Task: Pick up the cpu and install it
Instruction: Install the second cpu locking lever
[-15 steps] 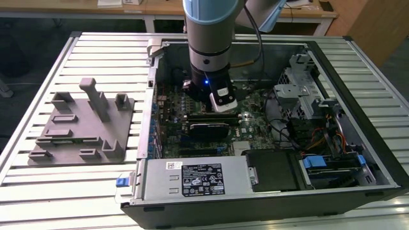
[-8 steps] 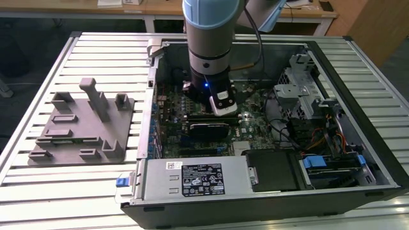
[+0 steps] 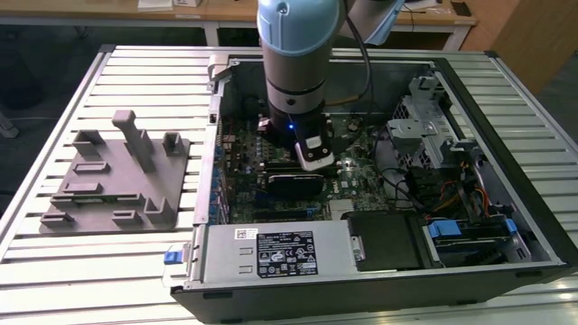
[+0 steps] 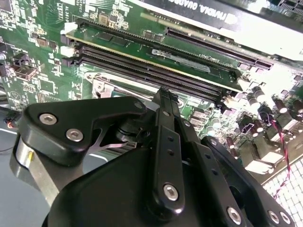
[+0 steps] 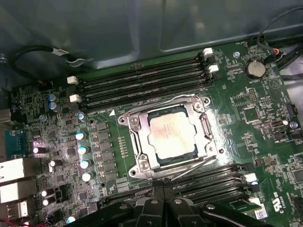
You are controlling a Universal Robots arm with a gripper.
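Chip (image 5: 171,137) lying flat in its square seat on the green board (image 5: 246,113), silver side up. Metal frame (image 5: 135,142) all around it, likely there to keep it from sliding. Gripper (image 5: 163,207) hanging over the board inside the open computer case (image 3: 542,223), near the chip but not touching. Fingers pressed together, gripping nothing. Grey tray (image 3: 118,196) outside the case, well apart.
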